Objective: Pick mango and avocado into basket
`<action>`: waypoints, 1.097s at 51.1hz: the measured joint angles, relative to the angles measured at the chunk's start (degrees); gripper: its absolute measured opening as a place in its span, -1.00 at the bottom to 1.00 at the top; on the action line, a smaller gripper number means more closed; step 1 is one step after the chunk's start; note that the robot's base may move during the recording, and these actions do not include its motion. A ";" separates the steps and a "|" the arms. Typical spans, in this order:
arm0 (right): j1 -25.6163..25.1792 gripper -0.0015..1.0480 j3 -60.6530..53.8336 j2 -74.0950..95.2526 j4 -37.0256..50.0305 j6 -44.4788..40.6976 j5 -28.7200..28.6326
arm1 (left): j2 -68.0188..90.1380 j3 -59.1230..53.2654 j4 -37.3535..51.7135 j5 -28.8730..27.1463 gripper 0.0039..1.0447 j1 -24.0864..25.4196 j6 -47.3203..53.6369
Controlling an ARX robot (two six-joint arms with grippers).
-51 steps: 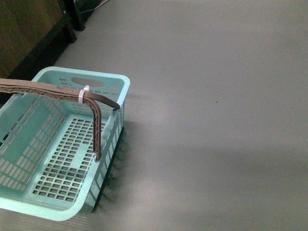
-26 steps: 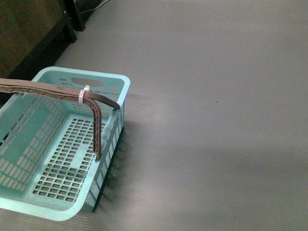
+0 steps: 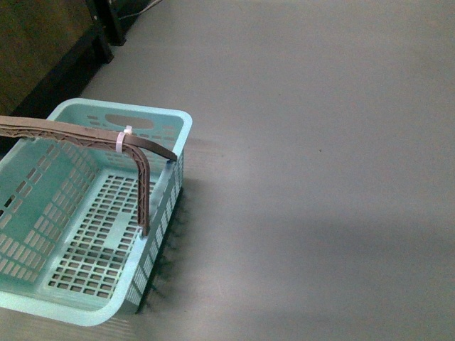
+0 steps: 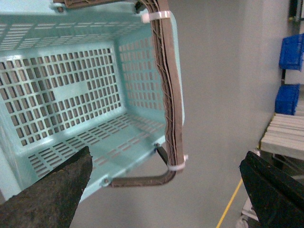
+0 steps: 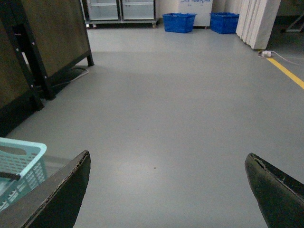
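Mango and avocado: nowhere in any view right now, so I can't say where they are. The basket (image 3: pixel 153 117) sits on the floor (image 3: pixel 320 177) at the left of the front view, and it's empty. You can see straight through the slotted bottom. Its brown handle (image 3: pixel 71 133) arches over the top, with a white zip tie (image 3: pixel 122 141) at the bend.

What's changed over the last second? Honestly, pretty much nothing. The basket, the handle and the bare floor all match the earlier front shots, and no fruit has turned up.

The left gripper (image 4: pixel 166 159) is spread wide with nothing in it, and its camera looks right into the basket. The right gripper (image 5: pixel 167 156) is also wide and empty, pointing across open floor, with the basket corner at its edge and blue crates (image 5: pixel 179 22) far off.

My read is that the task hasn't really started. Both fruits still need finding, but I'd guess the next move is grabbing the basket's handle.
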 joint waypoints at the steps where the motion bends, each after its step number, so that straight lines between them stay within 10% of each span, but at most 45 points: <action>1: 0.00 0.83 0.00 -0.02 0.00 0.02 0.00 | 2.40 0.59 1.53 -0.44 0.84 -0.28 -0.17; 33: 0.00 0.83 0.00 -0.02 0.00 0.02 0.00 | 52.81 29.51 20.24 -6.47 0.82 -9.79 -9.40; 56: 0.00 0.83 0.00 -0.02 0.00 0.00 0.00 | 51.87 28.13 21.16 -6.64 -0.57 -9.97 -11.93</action>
